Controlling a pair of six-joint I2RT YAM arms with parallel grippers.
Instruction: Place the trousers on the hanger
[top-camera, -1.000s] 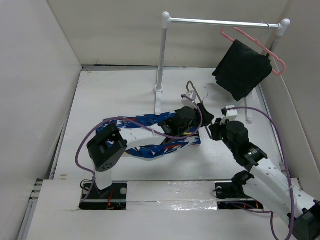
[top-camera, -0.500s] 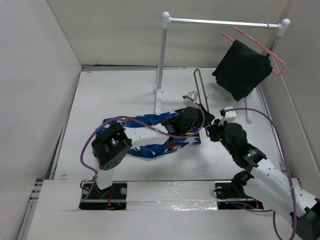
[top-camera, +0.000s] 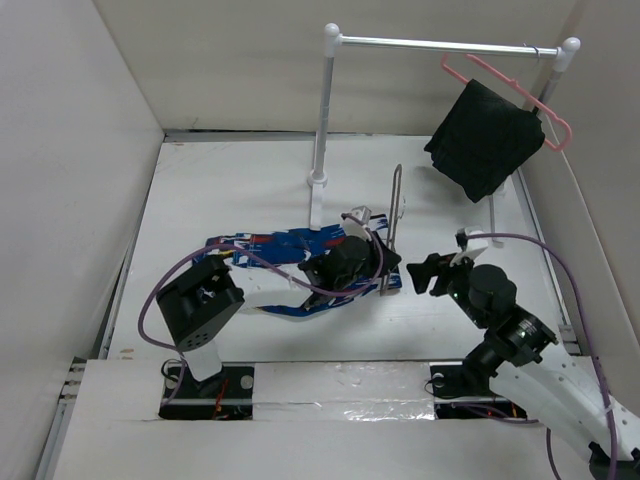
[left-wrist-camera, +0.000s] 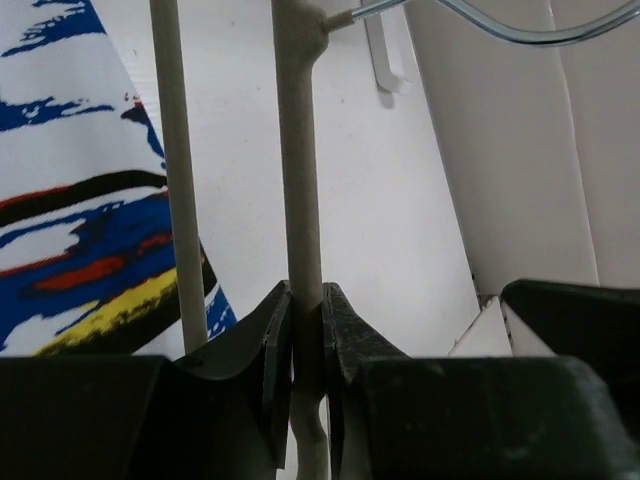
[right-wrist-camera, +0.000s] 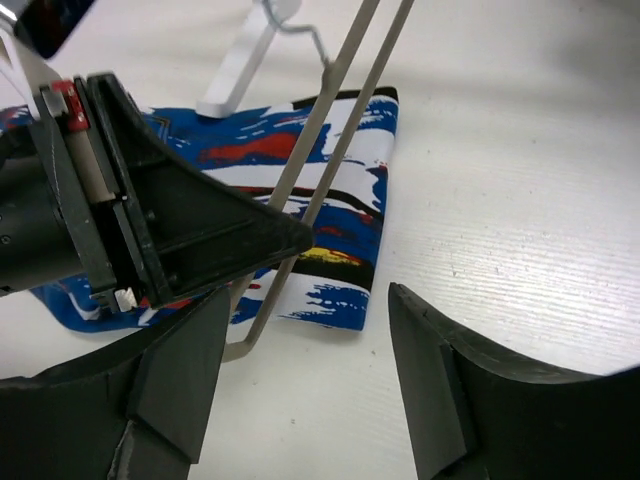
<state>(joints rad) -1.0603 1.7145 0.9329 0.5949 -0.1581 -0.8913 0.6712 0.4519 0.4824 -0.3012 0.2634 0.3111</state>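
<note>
L tool (left-wrist-camera: 306, 330): narrow, clamped on hanger (left-wrist-camera: 298, 150) wire. Hanger stands upright, edge-on, over R end of trousers (top-camera: 285, 240). R tool (right-wrist-camera: 305, 300): wide, empty, near hanger. Printed trousers lie flat, mid worktop (top-camera: 230, 180).

The right gripper (right-wrist-camera: 305, 315) has its two dark fingers wide apart over the white table (right-wrist-camera: 500, 200). Past them the trousers (right-wrist-camera: 345, 200) lie flat. The thin grey hanger (right-wrist-camera: 363, 100) leans across the trousers, and the left gripper (right-wrist-camera: 295, 240) has its tip on the wire. A white stand (right-wrist-camera: 240, 65) sits behind
</note>
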